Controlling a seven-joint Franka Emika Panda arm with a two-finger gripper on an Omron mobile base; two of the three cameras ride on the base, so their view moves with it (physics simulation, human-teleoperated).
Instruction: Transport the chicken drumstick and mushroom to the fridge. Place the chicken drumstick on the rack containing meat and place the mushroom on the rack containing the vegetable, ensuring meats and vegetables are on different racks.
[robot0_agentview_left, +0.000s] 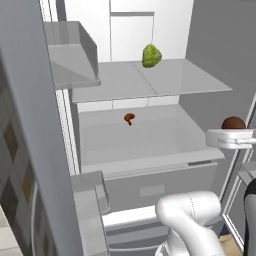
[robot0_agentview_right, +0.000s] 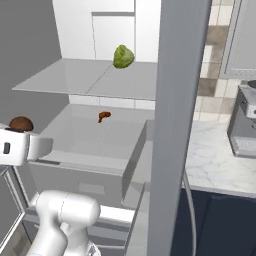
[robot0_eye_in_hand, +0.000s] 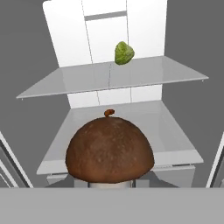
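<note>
The gripper (robot0_agentview_left: 233, 131) is pinching the round brown mushroom (robot0_eye_in_hand: 110, 149), carrying it toward the green leafy vegetable (robot0_eye_in_hand: 124, 53) on the upper grey fridge shelf (robot0_eye_in_hand: 144, 74), where vegetables belong.

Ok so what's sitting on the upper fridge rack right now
A single green vegetable sits near the back of the upper rack. The small brown meat piece lies on the lower rack. The mushroom partly covers that lower rack in the hand view.
</note>
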